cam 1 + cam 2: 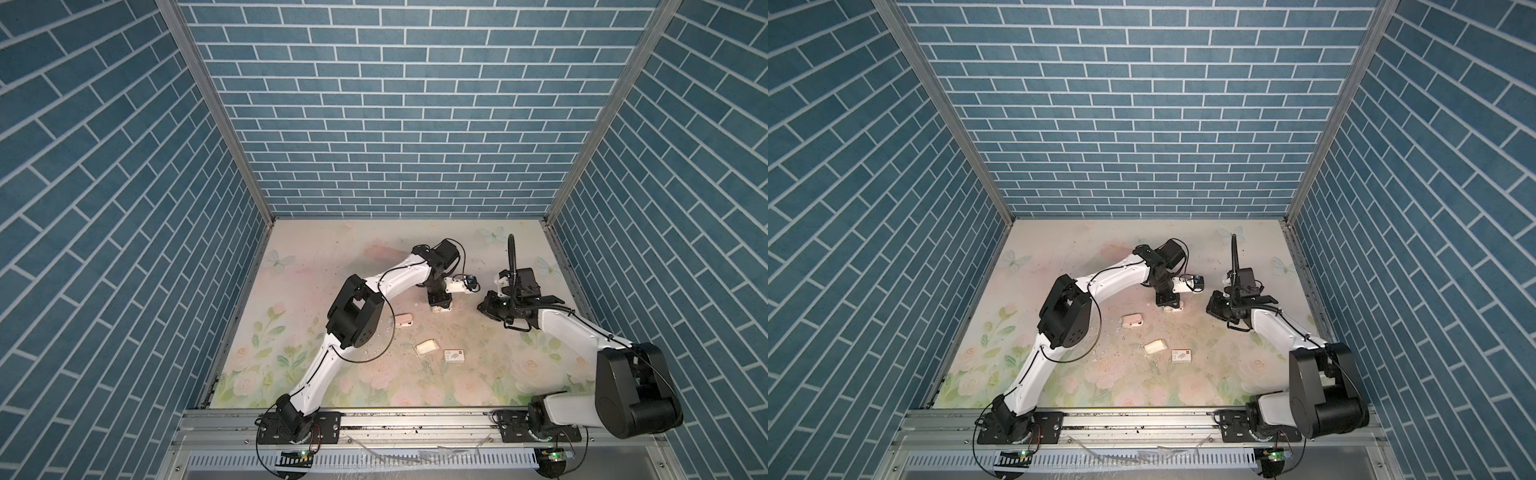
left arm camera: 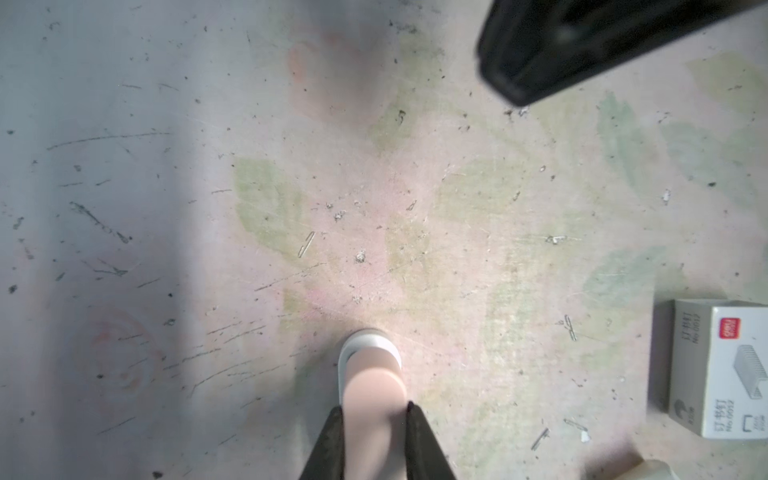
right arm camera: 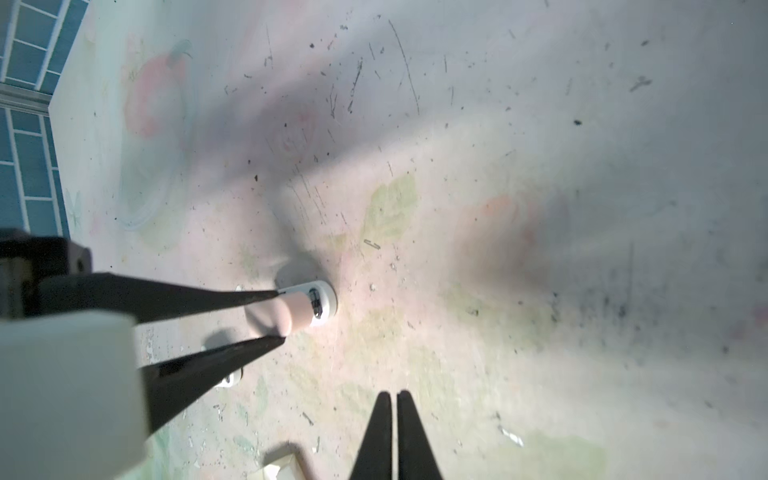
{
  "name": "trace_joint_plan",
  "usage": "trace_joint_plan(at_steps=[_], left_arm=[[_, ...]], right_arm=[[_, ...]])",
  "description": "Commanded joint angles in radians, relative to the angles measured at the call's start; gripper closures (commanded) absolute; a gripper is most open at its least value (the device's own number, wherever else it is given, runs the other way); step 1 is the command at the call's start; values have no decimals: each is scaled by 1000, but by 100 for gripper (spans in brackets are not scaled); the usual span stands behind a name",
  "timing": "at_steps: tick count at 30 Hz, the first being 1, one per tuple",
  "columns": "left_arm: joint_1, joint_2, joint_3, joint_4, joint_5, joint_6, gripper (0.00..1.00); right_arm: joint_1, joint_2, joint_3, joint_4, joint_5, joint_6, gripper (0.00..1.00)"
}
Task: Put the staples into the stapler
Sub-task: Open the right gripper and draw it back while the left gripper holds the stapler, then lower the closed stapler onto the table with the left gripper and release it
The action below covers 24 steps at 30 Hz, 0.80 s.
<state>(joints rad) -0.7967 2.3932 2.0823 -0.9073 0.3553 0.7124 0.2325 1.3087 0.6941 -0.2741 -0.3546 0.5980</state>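
A small pink stapler (image 2: 372, 374) with a white base lies on the flowered mat, its white base touching the surface. My left gripper (image 2: 374, 409) is shut on its pink body, pointing down at a slant. In both top views this grip sits at mid-table (image 1: 439, 302) (image 1: 1172, 303). The right wrist view shows the same stapler (image 3: 307, 309) between the left fingers (image 3: 232, 297). My right gripper (image 3: 394, 392) is shut and empty, hovering over bare mat a short way right of the stapler (image 1: 484, 307). The box of staples is in view.
A white cardboard box (image 1: 454, 356) (image 2: 723, 370) with a red mark lies nearer the front. Beside it is a cream piece (image 1: 427, 346), and another pink-and-white object (image 1: 404, 320) lies left of centre. Small metal scraps litter the mat. Blue brick walls enclose three sides.
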Motion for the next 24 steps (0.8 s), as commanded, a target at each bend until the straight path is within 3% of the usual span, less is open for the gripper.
trace_joint_plan(at_steps=[1,11,24], left_arm=[[-16,77,14,-82,-48,19,87],[-35,147,96,-168,-90,42,89],[-65,305,273,-398,-123,90,91]], right_arm=[[-4,-80,-26,-118,34,6,92],[-4,-279,-73,-264,33,9,92],[-4,-390,-117,-333,10,17,93]])
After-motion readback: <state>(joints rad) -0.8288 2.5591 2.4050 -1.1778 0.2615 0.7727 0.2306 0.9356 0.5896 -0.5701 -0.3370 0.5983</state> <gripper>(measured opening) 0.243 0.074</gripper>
